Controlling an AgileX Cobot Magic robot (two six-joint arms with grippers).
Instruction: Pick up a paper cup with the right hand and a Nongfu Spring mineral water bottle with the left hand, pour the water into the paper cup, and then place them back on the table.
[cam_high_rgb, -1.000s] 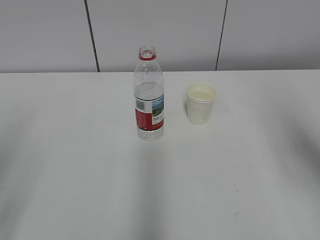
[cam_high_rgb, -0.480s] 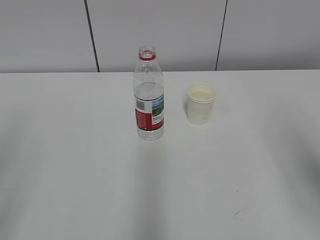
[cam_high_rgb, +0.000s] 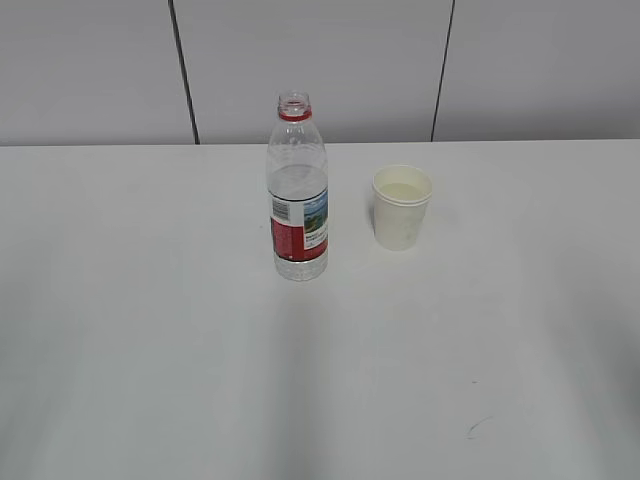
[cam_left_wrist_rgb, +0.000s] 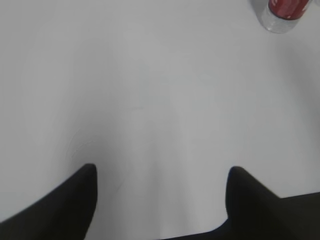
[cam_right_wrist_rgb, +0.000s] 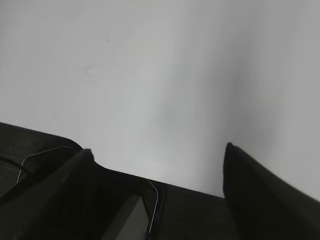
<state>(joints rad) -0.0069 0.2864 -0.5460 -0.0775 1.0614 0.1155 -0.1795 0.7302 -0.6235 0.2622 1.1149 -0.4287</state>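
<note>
The exterior view shows no arm at all, only the white tabletop (cam_high_rgb: 150, 350) with the bottle (cam_high_rgb: 298, 190) standing upright near the middle and the paper cup (cam_high_rgb: 402, 207) upright just to its right, the two apart. The bottle has no cap, a red ring at the neck and a red-and-white label with a small green landscape picture; its writing is too small to read. A tiny dark mark (cam_high_rgb: 477, 428) lies on the near right of the tabletop.

The left wrist view shows the left pincer (cam_left_wrist_rgb: 160, 200) with its fingers spread wide over bare tabletop, holding nothing; only the bottle's base shows at the far right corner. The right wrist view shows the right pincer (cam_right_wrist_rgb: 157, 192) likewise spread and holding nothing above the tabletop, with neither bottle nor cup in sight.
</note>
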